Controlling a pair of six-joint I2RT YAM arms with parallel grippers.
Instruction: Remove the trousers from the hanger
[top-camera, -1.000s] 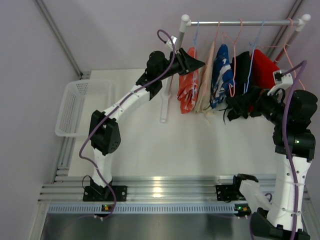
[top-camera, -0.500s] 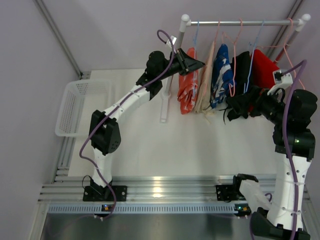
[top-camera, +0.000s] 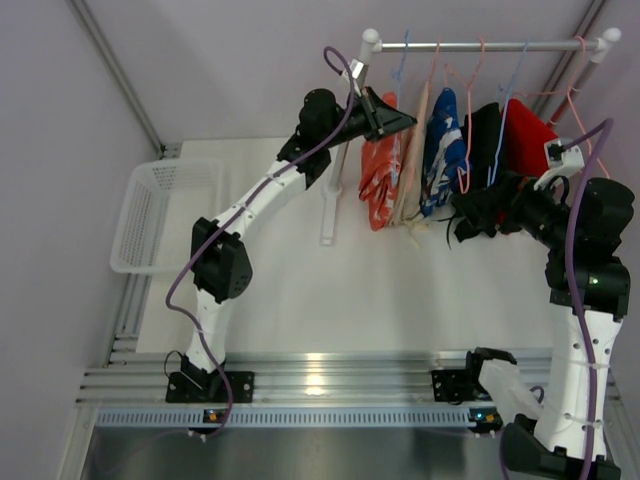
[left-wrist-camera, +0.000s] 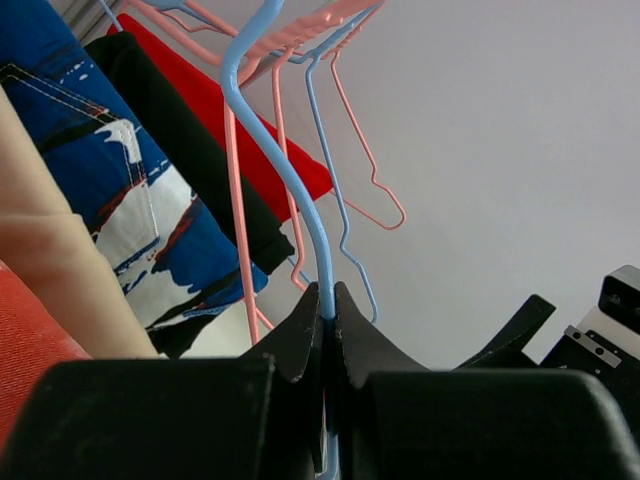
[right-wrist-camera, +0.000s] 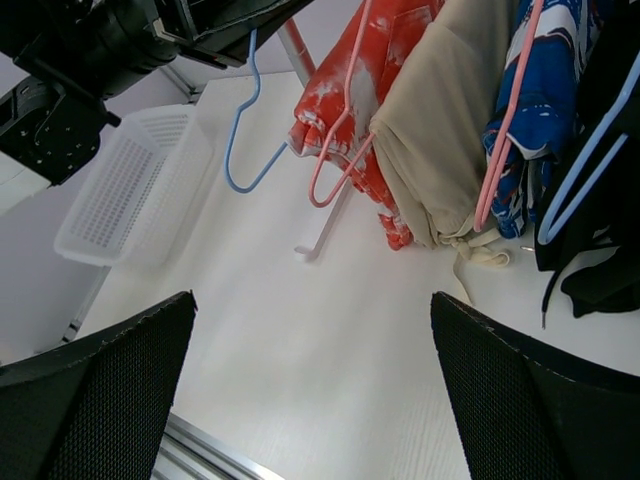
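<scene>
Since the earlier frame the left gripper (left-wrist-camera: 328, 300) has shifted up and toward the rail (top-camera: 480, 46), and the blue hanger (left-wrist-camera: 318, 250) and orange trousers (top-camera: 378, 180) have gone with it, so the orange pair now crowds the beige pair (top-camera: 408, 170). The jaws are pinched fully together on the hanger's wire neck, which runs up out of the fingertips toward the rail. We judge the grip sits this high so the hook can be lifted off while the cloth hangs free under the hand. Whether the hook already clears the rail, we cannot tell.

The right gripper (right-wrist-camera: 320, 390) is spread wide and holds nothing. It hovers high, facing the row from the other side, which we take as waiting to pull cloth off once the hanger comes away.

The orange trousers hang just below and beside the left gripper, folded over the hanger. Their long axis runs straight down, fold uppermost and loose ends pointing at the table. The blue pair (top-camera: 440, 150), black pair (top-camera: 485, 140) and red pair (top-camera: 528, 140) hang the same way farther past the left fingertips, nearer the right gripper.
</scene>
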